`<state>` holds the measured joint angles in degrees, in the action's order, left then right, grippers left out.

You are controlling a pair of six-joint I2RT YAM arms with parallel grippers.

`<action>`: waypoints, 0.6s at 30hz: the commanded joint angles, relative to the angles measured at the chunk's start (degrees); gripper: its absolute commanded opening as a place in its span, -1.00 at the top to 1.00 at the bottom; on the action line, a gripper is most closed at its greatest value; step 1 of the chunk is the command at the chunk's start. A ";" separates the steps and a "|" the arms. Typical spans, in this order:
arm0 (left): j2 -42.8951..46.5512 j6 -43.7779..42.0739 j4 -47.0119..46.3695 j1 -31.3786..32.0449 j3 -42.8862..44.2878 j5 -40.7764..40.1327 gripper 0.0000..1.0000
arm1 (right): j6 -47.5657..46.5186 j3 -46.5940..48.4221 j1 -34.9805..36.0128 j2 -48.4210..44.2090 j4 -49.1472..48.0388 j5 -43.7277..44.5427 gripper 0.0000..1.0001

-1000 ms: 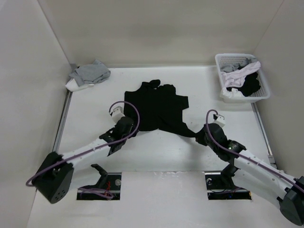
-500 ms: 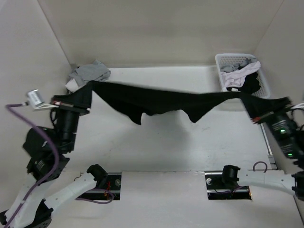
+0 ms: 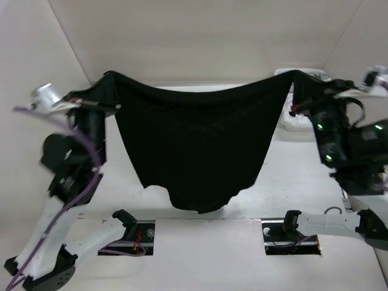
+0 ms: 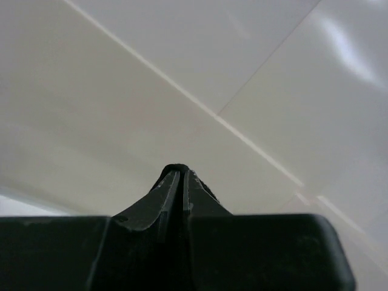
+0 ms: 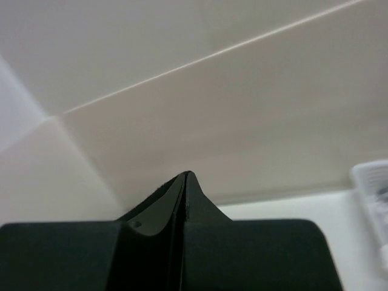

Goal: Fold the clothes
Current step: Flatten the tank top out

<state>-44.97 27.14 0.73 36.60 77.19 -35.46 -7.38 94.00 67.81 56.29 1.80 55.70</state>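
The clothes, a plain black T-shirt (image 3: 194,139), hang spread like a curtain high over the table. My left gripper (image 3: 110,77) is shut on its upper left corner and my right gripper (image 3: 296,75) on its upper right corner. The top edge sags between them and the lower edge dangles near the table's front. In the left wrist view the left gripper (image 4: 177,169) is pressed together with a sliver of black fabric at its tip, facing the white wall. The right wrist view shows the right gripper (image 5: 187,175) pressed shut in the same way.
The white basket (image 3: 313,71) at the back right is mostly hidden behind the raised right arm; its corner shows in the right wrist view (image 5: 373,182). White walls close in the table (image 3: 303,188) on three sides. The hanging shirt hides the table's middle and back.
Both arms have lifted further with the shirt. It went from a low stretched band to a tall hanging sheet, and it now covers the grey garment at the back left.
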 commanded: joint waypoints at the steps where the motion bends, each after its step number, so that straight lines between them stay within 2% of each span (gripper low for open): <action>1: -11.08 1.85 -2.14 -5.86 -4.23 5.11 0.95 | 8.74 1.01 -14.72 4.60 6.25 -14.79 1.00; 3: -16.79 8.61 -2.05 -13.85 -5.29 12.23 0.95 | 21.21 3.03 -27.28 10.21 14.42 -29.43 1.00; 5: -22.68 15.28 -1.96 -22.02 -3.55 19.26 0.97 | 28.53 4.70 -38.80 16.71 15.08 -43.69 1.00; 7: -28.39 19.34 -1.96 -27.83 0.83 24.19 0.97 | 31.54 9.24 -45.77 24.09 14.28 -50.23 1.00; 10: -36.39 21.20 -1.70 -30.66 10.93 28.42 0.97 | 31.72 23.12 -49.22 34.56 18.74 -52.01 1.00; 14: -42.73 20.86 0.76 -32.51 24.56 30.27 0.96 | 31.02 52.62 -50.98 48.97 28.41 -53.24 1.00; 16: -44.41 20.50 1.46 -33.13 29.84 31.06 0.96 | 31.11 64.15 -51.51 54.07 31.14 -53.68 1.00; 18: -45.29 19.98 1.73 -34.00 33.45 31.51 0.96 | 32.42 67.63 -52.47 55.15 30.38 -54.82 1.00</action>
<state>-93.10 46.54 7.03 4.10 102.63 -6.63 22.79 151.68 16.58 114.96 32.64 4.49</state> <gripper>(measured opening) 0.035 0.005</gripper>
